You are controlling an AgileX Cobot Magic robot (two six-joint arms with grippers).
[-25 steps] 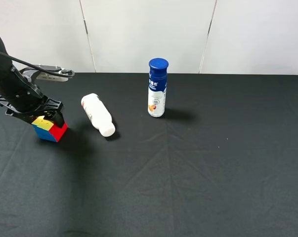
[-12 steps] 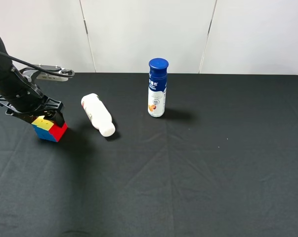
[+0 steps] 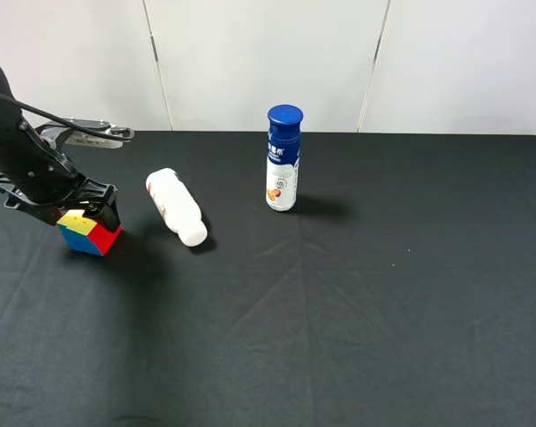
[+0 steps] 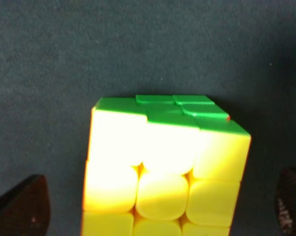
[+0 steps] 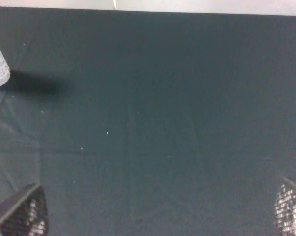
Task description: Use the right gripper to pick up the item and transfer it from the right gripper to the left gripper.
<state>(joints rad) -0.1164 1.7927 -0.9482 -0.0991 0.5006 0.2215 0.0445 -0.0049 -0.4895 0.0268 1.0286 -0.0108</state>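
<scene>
Near the desk's [image 3: 356, 338] left edge, the left gripper's [image 3: 68, 206] wide fingers straddle the cube [image 3: 89, 233]: rigid, light, slick plastic, best pinched on flat opposite faces.

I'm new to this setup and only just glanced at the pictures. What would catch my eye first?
The small puzzle cube with yellow, blue and red faces stands out at the left of the black cloth-covered table, right under the left gripper, whose fingers sit wide on either side of it in the wrist view. Next comes the upright blue-capped bottle near the middle back, with a white bottle lying on its side between them.
</scene>
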